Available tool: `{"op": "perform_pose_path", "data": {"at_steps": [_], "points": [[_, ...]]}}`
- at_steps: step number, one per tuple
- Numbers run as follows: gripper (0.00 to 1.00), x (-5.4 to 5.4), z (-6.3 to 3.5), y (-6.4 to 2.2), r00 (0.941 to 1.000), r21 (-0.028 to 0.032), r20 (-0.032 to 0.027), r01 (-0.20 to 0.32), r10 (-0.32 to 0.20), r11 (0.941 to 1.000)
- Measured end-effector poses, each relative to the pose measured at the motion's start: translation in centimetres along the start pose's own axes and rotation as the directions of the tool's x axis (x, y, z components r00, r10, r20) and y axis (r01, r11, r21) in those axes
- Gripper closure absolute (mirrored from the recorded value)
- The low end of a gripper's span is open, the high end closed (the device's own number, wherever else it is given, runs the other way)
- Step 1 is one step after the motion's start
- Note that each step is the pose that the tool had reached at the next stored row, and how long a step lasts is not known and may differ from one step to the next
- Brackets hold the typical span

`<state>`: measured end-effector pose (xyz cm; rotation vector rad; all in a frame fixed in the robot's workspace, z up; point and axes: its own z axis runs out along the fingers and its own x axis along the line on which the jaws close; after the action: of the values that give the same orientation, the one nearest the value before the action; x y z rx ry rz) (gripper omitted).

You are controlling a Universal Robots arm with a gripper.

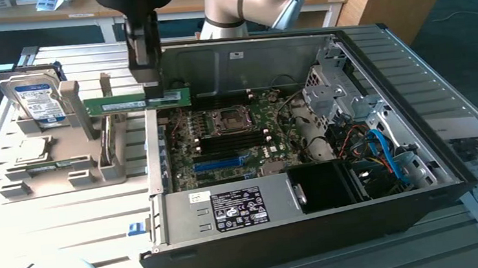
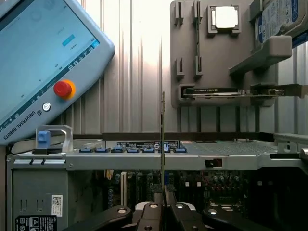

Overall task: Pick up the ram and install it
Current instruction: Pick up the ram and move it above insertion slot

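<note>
The ram (image 1: 115, 105) is a long green stick with a white label, held level in the air over the left wall of the open computer case (image 1: 152, 180). My gripper (image 1: 150, 93) comes down from above and is shut on the stick's upper edge, toward its right end. In the wrist view the ram (image 2: 162, 139) shows edge-on as a thin line rising from between the black fingers (image 2: 149, 214). Beyond it lie the case wall and the motherboard (image 2: 192, 185).
A grey holder tray (image 1: 60, 169) on the exterior view's left carries a silver hard drive (image 1: 35, 100) and a processor chip (image 2: 226, 18). Inside the case are the motherboard (image 1: 230, 135), blue slots (image 1: 220, 163) and power supply (image 1: 237, 209). A teach pendant (image 2: 43, 62) lies near the case.
</note>
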<state>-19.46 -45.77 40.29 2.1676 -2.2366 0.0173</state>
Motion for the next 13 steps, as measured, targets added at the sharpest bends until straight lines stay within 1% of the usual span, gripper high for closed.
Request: {"op": "perform_pose_path", "data": {"at_steps": [13], "points": [[0.88,0.3,-0.03,-3.76,1.0000,0.0001,0.0000,0.000,0.000,1.0000]]}}
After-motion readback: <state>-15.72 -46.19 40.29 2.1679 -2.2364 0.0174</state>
